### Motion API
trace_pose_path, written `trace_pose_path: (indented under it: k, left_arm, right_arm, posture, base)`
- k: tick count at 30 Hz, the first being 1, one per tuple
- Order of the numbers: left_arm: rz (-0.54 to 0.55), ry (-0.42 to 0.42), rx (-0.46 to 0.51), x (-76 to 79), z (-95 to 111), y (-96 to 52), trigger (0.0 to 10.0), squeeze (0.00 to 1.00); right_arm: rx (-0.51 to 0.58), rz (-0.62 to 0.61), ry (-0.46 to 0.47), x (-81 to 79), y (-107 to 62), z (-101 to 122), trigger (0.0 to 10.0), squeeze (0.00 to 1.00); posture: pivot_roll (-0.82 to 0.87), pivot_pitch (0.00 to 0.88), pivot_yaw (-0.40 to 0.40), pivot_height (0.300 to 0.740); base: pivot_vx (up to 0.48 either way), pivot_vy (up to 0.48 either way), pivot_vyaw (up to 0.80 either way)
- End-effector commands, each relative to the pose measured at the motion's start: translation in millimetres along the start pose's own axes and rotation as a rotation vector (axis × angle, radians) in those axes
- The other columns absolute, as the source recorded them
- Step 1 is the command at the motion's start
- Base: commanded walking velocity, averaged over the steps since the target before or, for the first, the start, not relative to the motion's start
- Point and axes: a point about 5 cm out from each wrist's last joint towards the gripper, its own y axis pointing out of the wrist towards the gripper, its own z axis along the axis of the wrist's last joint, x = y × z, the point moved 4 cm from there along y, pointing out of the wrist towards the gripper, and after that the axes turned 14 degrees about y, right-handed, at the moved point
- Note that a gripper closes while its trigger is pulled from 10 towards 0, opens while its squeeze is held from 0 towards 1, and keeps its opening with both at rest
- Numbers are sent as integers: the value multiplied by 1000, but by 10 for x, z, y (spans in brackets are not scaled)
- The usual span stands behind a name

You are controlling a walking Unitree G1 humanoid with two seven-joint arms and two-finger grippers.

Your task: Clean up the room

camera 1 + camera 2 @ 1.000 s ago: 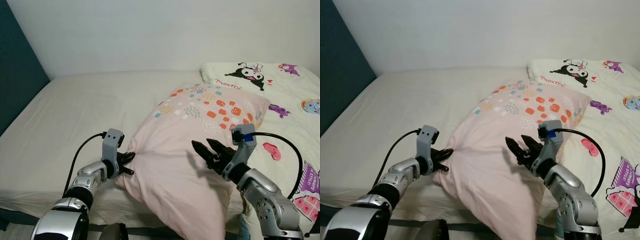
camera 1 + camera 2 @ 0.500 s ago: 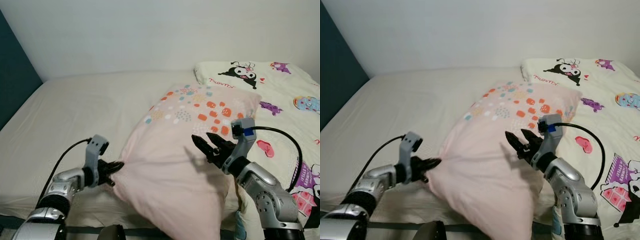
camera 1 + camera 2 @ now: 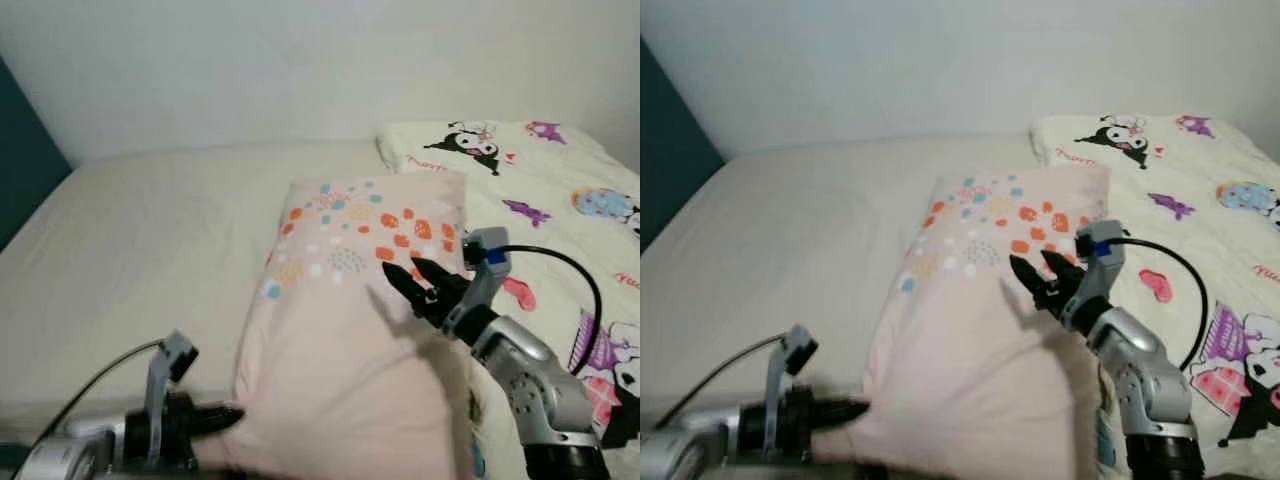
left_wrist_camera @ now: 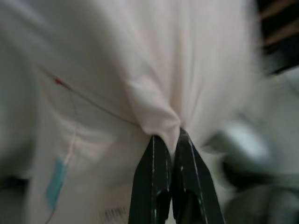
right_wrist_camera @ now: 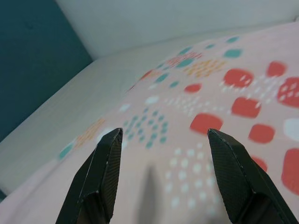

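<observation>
On the bed, toward its near edge and right of centre: one pillow, pale pink soft cloth, plump and rectangular, its far end printed with orange, teal and white dots. It lay lengthwise, far end toward the wall, near end at the mattress edge.

Left gripper: low at the pillow's near left corner, fingers pressed together on a puckered fold of the pink cloth, fabric gathered into creases at the tips.

Right gripper: raised over the pillow's right side just below the dotted patch, black fingers spread wide apart with nothing between them, ridged pads facing inward, not touching the cloth.

Blanket: cream, printed with cartoon figures, spread out along the bed's right side, beside and partly behind the pillow.

Open room: a broad stretch of smooth cream sheet lay left of the pillow, running to a dark teal panel at the bed's left side.
</observation>
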Motion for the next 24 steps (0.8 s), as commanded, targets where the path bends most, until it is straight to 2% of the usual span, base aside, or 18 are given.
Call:
trace_pose_path:
  k: [1,3,6,7,8,9,10,11,13,17,19,20,22,23,24]
  left_arm:
    - [-75,-97,-10,189,-58,32,0,0]
    - [-94,-129,29,273,19,64,0,0]
    - [-96,-120,34,352,66,105,0,0]
    - [-49,-62,23,315,54,137,0,0]
    - [52,-3,22,194,54,171,10000,0]
    - [52,-3,22,194,54,171,10000,0]
    - [161,49,24,47,61,186,10000,0]
    - [244,62,29,-67,87,179,10000,1000]
    - [338,58,60,-198,177,146,10000,1000]
    - [365,58,78,-237,226,130,10000,1000]
    - [405,60,158,-344,402,43,10000,1000]
    - [419,55,203,-399,495,-17,10000,1000]
    - [469,51,295,-557,700,-155,10000,1000]
    - [469,51,295,-557,700,-155,10000,1000]
    - [502,41,326,-643,766,-207,10000,1000]
  right_arm:
    - [-5,3,8,8,7,-31,10000,0]
    - [-4,7,8,4,19,-27,10000,0]
    - [-2,11,6,-3,33,-21,10000,0]
    - [-2,12,5,-3,37,-21,10000,0]
    - [-1,11,4,-2,39,-20,10000,0]
    - [-1,11,4,-2,39,-20,10000,0]
    - [0,10,3,-1,40,-21,10000,0]
    - [1,9,3,2,40,-21,10000,0]
    - [3,4,1,13,37,-18,10000,0]
    - [4,2,0,20,34,-16,10000,0]
    - [11,-29,-1,73,20,-3,10000,0]
    - [18,-64,3,129,14,8,10000,0]
    - [18,-245,-10,412,-19,23,10000,0]
    - [18,-245,-10,412,-19,23,10000,0]
    - [6,-357,-31,581,-58,17,10000,0]
  posture:
    - [-43,131,30,600]
    - [-43,131,30,600]
    - [-42,129,30,600]
    - [-41,128,31,600]
    - [-40,129,31,600]
    - [-40,129,31,600]
    - [-41,128,32,600]
    - [-41,128,32,600]
    - [-45,128,35,600]
    - [-45,128,35,600]
    - [-50,127,37,600]
    - [-50,127,37,600]
    - [-51,127,35,600]
    - [-51,127,35,600]
    - [-51,127,35,600]
  base:
    - [0,0,0]
    - [0,0,0]
    - [0,0,0]
    - [0,0,0]
    - [0,0,0]
    - [0,0,0]
    - [0,0,0]
    - [0,0,0]
    - [0,0,0]
    - [0,0,0]
    - [0,0,0]
    - [0,0,0]
    - [0,0,0]
    - [0,0,0]
    - [0,0,0]
